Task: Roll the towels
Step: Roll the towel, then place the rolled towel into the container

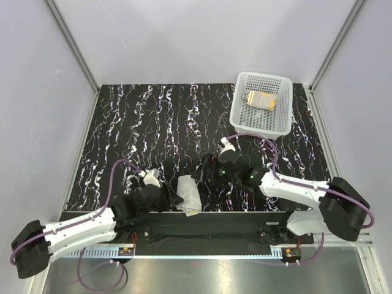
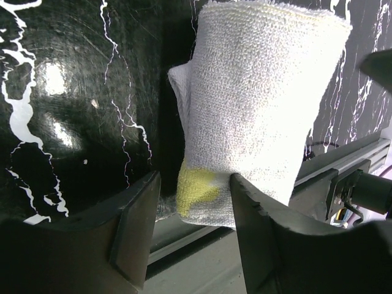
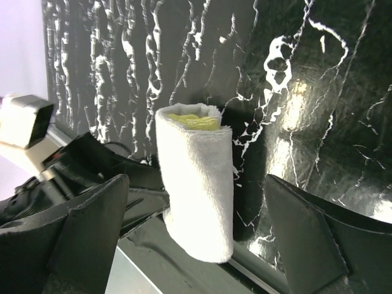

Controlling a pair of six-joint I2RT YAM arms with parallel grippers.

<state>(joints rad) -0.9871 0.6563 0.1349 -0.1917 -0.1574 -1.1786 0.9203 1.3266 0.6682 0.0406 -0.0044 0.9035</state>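
Nearly done: yellow towel [image 2: 263,110], rolled, lying at surface [image 1: 153,122] edge; left fingers [image 2: 135,239] straddling its end, unclamped; right fingers [image 3: 92,233] gaping, empty. Clamping all layers advisable.

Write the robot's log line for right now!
yellow towel: rolled, near table edge | left tool: open at its end | right tool: open, clear of it | orange towel: in basket
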